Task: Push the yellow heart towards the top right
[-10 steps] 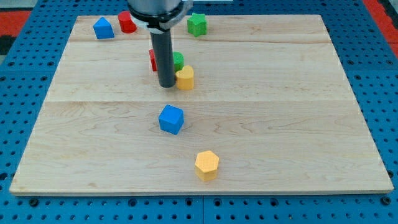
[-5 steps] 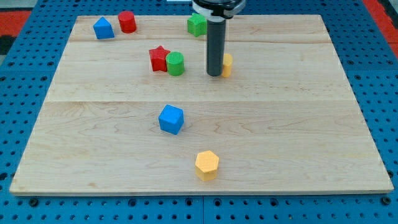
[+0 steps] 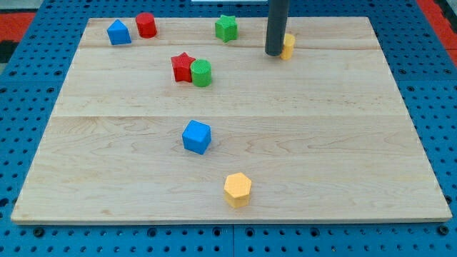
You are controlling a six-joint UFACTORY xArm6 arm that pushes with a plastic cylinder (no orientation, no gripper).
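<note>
Mid-push, far side of the board
My tip (image 3: 274, 53) (bare rod, grasping nothing) touches the yellow heart's (image 3: 288, 46) left; push on far-right.

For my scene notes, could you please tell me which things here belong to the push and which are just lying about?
In the job: yellow heart; my tip, touching its left side.
Lying about: green star, red star, green cylinder, blue cube, yellow hexagon.
</note>
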